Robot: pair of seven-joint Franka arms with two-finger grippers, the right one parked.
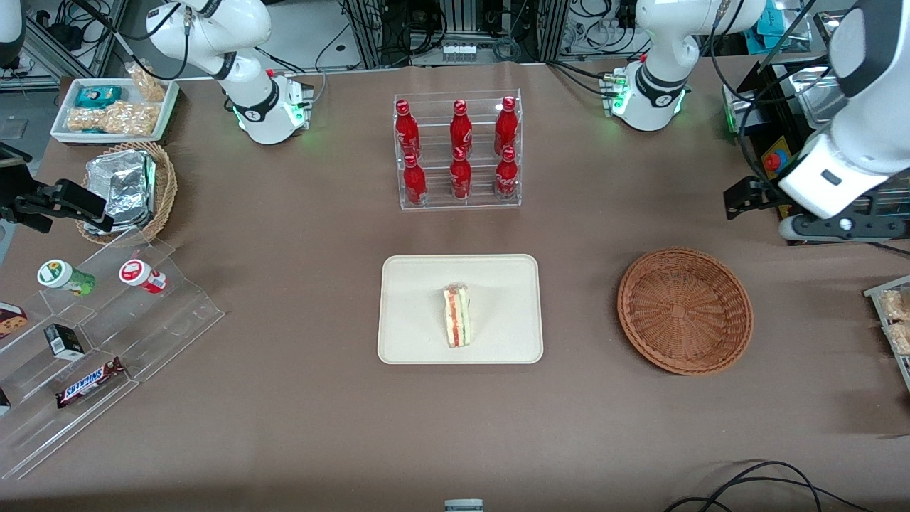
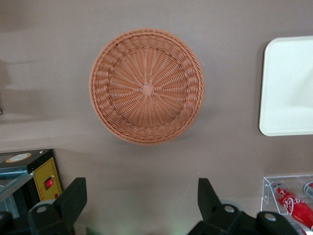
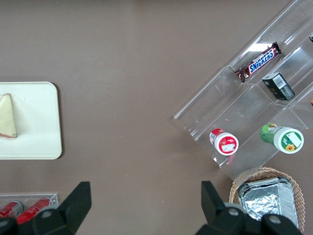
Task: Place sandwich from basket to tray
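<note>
My gripper [image 2: 142,205] hangs spread wide and empty, high above the surface, farther from the front camera than the basket [image 2: 146,85]. The basket holds nothing. The sandwich [image 1: 458,316] lies on the tray [image 1: 412,284], its long axis running twelve to six in the front view, well apart from me toward the parked arm's end. Looks done to me; no reach called for.
</note>
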